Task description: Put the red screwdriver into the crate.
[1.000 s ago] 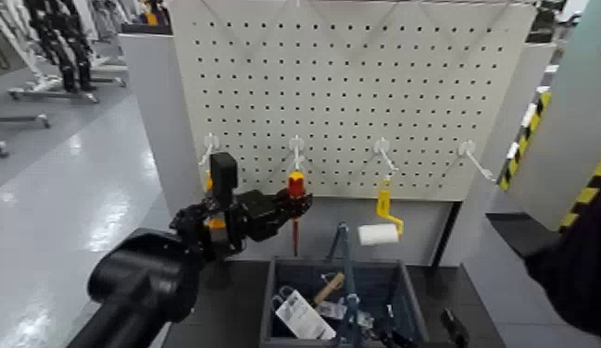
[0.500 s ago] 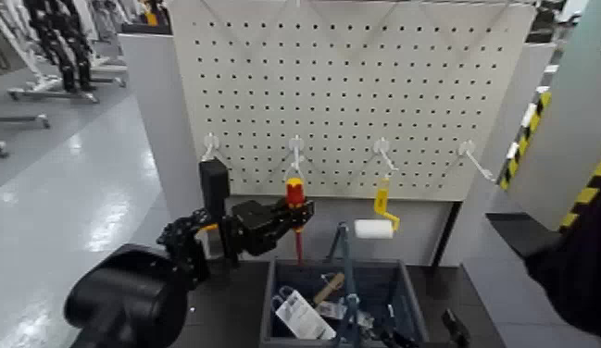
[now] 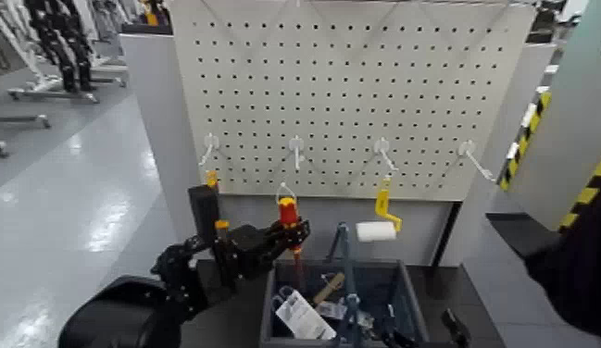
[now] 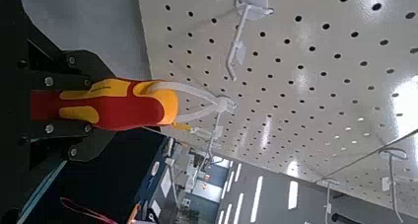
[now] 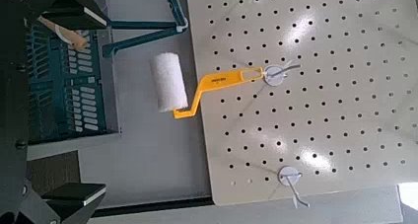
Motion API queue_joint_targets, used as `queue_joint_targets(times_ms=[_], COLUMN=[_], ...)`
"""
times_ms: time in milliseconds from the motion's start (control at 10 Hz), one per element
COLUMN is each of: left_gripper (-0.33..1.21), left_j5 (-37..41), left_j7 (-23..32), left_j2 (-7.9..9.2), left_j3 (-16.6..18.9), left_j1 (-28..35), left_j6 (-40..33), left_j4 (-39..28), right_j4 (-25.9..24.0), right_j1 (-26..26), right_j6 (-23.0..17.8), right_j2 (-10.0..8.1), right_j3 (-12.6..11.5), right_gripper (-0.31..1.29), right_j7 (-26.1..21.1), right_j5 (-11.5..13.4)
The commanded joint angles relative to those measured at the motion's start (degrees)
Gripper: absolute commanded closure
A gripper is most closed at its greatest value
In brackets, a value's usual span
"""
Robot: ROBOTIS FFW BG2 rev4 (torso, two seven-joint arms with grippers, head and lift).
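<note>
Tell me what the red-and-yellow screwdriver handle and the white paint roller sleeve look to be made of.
The red-and-yellow screwdriver handle looks like moulded plastic, perhaps with rubbery grip areas: smooth surface, crisp two-colour sections. Finish: satin.

The white cylindrical roller sleeve looks like soft fabric or foam, matte; its slightly fuzzy, shineless surface suggests this, but which one I can't tell.

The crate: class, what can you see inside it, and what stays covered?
Inside the crate lie a white-labelled item, a wooden-coloured piece and dark objects. The central handle covers whatever sits directly behind it.
</note>
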Motion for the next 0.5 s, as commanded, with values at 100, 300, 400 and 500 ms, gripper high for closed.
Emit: queue_joint_targets(times_ms=[100, 300, 400, 500], left_gripper=[1.16, 1.16, 1.16, 1.16], left_j5=[3.4, 4.4, 6.3, 9.2], left_j7=[0.0, 0.2, 0.8, 1.8], left_j2=[-0.36, -0.97, -1.15, -1.32], left_j3=[-2.3, -4.8, -6.9, -9.1], left_j1=[-0.3, -1.4, -2.3, -2.8], left_j6=[-3.0, -5.1, -6.7, -8.5], left_j4=[5.5, 10.1, 13.0, 15.4], right_j4=[0.1, 0.1, 0.1, 0.1], right_j1=[-0.1, -0.1, -0.1, -0.1], right_j6=[0.0, 0.0, 0.0, 0.0], right_j2=[-0.02, -0.02, 0.07, 0.07], right_j3=[0.1, 0.1, 0.1, 0.1], right_gripper=[0.13, 0.13, 0.13, 0.13], right_j7=[0.1, 0.1, 0.1, 0.1], right_j5=[-0.1, -0.1, -0.2, -0.2])
